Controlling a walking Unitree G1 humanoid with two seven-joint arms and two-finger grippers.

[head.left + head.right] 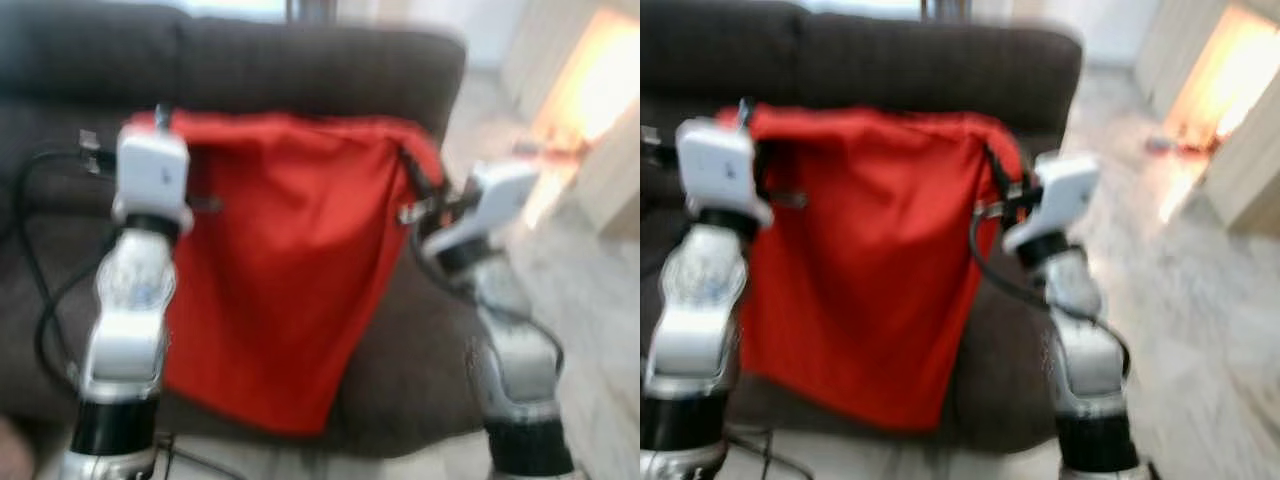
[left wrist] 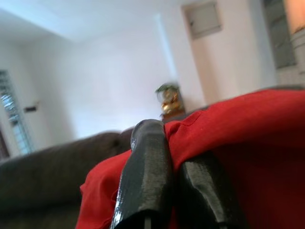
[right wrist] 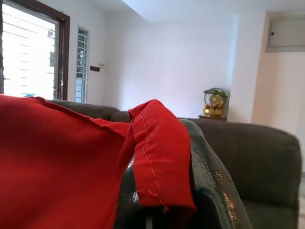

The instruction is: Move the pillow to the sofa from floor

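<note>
A red pillow (image 1: 280,260) hangs slack in the air in front of the dark brown sofa (image 1: 300,60), its lower edge level with the seat front. My left gripper (image 1: 160,118) is shut on the pillow's top left corner, and my right gripper (image 1: 415,178) is shut on the top right corner. In the left wrist view the two black fingers (image 2: 145,181) press together with red cloth (image 2: 238,143) pinched beside them. The right wrist view has a folded red hem (image 3: 159,157) clamped between the fingers (image 3: 214,186), with the sofa back (image 3: 257,143) behind.
Pale tiled floor (image 1: 590,300) runs along the sofa's right side toward a sunlit opening (image 1: 600,80). Black cables (image 1: 40,270) loop beside my left arm. A gold ornament (image 3: 214,102) stands behind the sofa by a white wall, and a window (image 3: 28,52) is nearby.
</note>
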